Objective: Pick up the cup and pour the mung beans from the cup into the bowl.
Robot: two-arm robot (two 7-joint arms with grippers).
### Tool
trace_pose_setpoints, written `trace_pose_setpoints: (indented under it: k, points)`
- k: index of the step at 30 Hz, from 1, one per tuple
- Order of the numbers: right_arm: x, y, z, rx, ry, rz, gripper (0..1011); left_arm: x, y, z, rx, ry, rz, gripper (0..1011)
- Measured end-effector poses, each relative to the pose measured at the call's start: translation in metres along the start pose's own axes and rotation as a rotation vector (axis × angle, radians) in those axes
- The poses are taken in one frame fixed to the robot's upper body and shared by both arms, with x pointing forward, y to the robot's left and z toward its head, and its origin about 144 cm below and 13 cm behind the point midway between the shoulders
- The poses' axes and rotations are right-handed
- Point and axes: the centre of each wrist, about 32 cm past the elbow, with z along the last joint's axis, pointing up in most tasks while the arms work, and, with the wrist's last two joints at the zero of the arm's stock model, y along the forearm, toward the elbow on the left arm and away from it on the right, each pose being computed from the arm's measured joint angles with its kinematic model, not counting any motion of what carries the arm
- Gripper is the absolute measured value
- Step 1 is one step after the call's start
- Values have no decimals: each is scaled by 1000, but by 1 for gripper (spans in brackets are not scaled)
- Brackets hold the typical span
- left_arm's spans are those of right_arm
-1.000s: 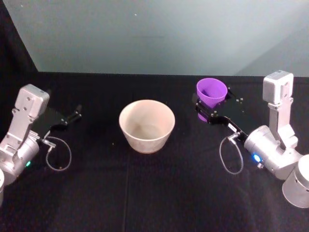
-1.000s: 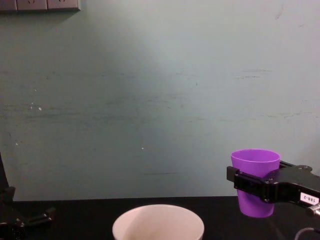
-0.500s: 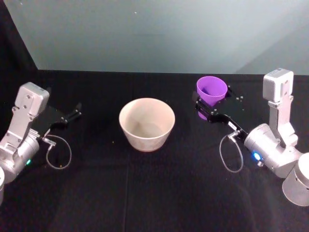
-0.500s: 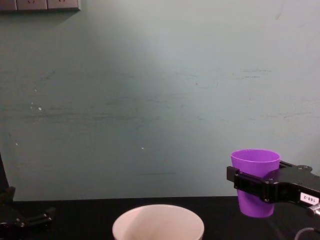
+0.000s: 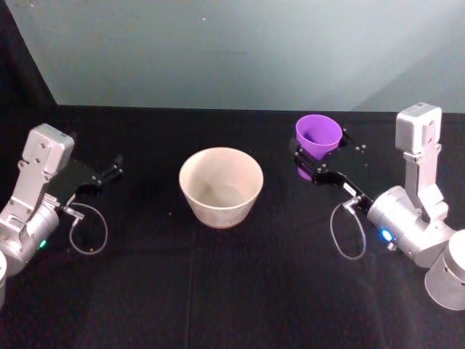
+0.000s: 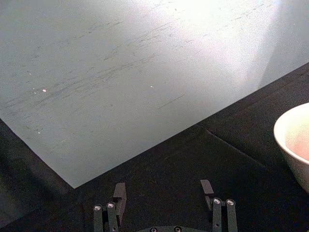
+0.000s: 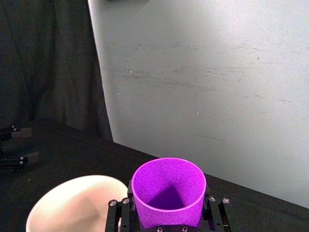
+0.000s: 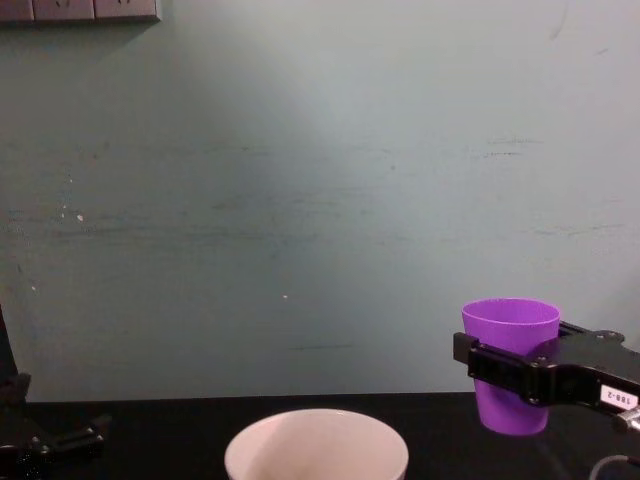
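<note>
The purple cup (image 5: 318, 138) stands upright, held above the black table to the right of the bowl (image 5: 221, 187). My right gripper (image 5: 314, 164) is shut on the cup, its black fingers (image 8: 497, 368) clasping the cup (image 8: 511, 360) at mid-height. In the right wrist view the cup (image 7: 168, 191) sits between the fingers (image 7: 116, 215) with the bowl (image 7: 77, 203) off to one side; I see no mung beans inside the cup. The pale cream bowl (image 8: 316, 445) rests at the table's middle. My left gripper (image 5: 115, 166) hangs open at the far left, its fingers (image 6: 119, 194) holding nothing.
A pale green wall (image 5: 232, 51) rises behind the black table (image 5: 218, 291). A dark curtain (image 7: 48, 63) hangs at the left beyond the wall. Wall sockets (image 8: 80, 10) sit high up in the chest view. Open table surface lies in front of the bowl.
</note>
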Motion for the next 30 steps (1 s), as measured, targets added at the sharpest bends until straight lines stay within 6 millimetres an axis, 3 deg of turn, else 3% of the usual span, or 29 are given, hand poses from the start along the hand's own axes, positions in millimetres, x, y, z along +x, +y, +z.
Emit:
trace_pose_setpoints:
  k: [30]
  points:
    - [0, 1, 2, 1, -63, 13, 734, 0, 0, 0, 0, 0, 0, 1000]
